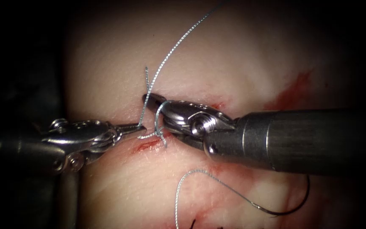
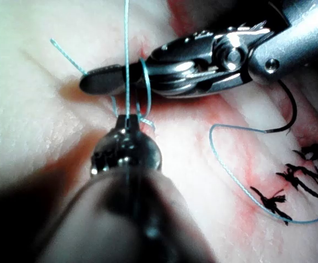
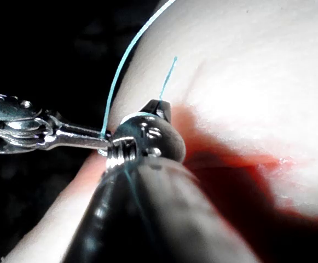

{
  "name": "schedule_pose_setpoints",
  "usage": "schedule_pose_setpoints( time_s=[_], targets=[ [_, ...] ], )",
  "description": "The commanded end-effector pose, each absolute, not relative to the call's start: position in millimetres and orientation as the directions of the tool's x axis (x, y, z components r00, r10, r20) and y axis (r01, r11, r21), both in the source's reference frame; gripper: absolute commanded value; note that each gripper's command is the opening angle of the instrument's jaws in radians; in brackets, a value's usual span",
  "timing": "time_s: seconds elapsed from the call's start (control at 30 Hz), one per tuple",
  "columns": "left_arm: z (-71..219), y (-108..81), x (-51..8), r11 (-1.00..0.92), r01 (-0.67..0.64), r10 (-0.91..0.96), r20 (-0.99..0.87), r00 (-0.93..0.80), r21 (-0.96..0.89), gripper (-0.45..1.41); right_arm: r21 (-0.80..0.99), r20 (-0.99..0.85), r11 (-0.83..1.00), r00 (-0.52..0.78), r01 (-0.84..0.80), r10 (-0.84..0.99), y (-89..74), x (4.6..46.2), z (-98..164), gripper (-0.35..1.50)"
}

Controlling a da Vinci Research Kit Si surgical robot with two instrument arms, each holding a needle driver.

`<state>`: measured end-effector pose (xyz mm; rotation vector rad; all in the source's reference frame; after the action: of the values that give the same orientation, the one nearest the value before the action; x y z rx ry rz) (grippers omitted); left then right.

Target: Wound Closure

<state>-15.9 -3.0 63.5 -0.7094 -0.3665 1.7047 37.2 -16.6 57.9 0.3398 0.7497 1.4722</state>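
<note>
Gripping the thread (image 1: 166,59), the left end effector (image 1: 140,127) is closed; right end effector (image 1: 149,99) pinches its short tail; the needle (image 1: 295,202) lies free on the tissue (image 1: 234,51).

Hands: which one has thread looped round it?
The right hand, gripping the short thread end; a thread loop circles it. The left hand just grips the long strand. The needle lies free on the tissue.

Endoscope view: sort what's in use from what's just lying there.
In use:
left tool, shut on the thin blue-grey thread
right tool, shut on the thread's short end

Lying about:
dark curved needle, free on the pale pork tissue
dark finished stitches
</note>
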Motion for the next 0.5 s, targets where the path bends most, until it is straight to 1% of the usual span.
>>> schedule_pose_setpoints(
  time_s=[0.03,0.13,0.17,0.2,0.27,0.37,0.5],
  targets=[
    [63.9,-2.3,-15.7,-0.265,-0.775,0.954,-0.272,-0.125,-0.573,-0.45,0.640,-0.249,0.111,-0.069,-0.761,0.966,-17.2,37.0,57.8,-0.35],
    [64.0,0.2,-13.6,-0.297,-0.811,0.940,-0.304,-0.155,-0.504,-0.45,0.662,-0.256,0.122,-0.070,-0.739,0.964,-18.1,36.1,57.3,-0.35],
    [64.8,1.4,-12.5,-0.309,-0.841,0.934,-0.310,-0.179,-0.445,-0.45,0.689,-0.255,0.135,-0.064,-0.712,0.965,-18.9,35.9,56.8,-0.35],
    [64.8,1.4,-12.5,-0.309,-0.841,0.934,-0.310,-0.179,-0.445,-0.45,0.689,-0.255,0.135,-0.064,-0.712,0.965,-18.9,35.9,56.8,-0.35],
    [66.3,2.6,-11.4,-0.312,-0.865,0.926,-0.328,-0.185,-0.393,-0.45,0.722,-0.257,0.172,-0.029,-0.670,0.966,-20.2,35.5,56.4,-0.35],
    [67.4,3.4,-11.0,-0.314,-0.871,0.924,-0.333,-0.189,-0.378,-0.45,0.733,-0.264,0.201,0.001,-0.650,0.965,-21.6,34.7,56.2,-0.35],
    [68.5,4.4,-11.0,-0.346,-0.875,0.910,-0.347,-0.225,-0.340,-0.45,0.771,-0.316,0.321,0.108,-0.550,0.943,-23.6,32.6,56.0,-0.35]
  ],
)
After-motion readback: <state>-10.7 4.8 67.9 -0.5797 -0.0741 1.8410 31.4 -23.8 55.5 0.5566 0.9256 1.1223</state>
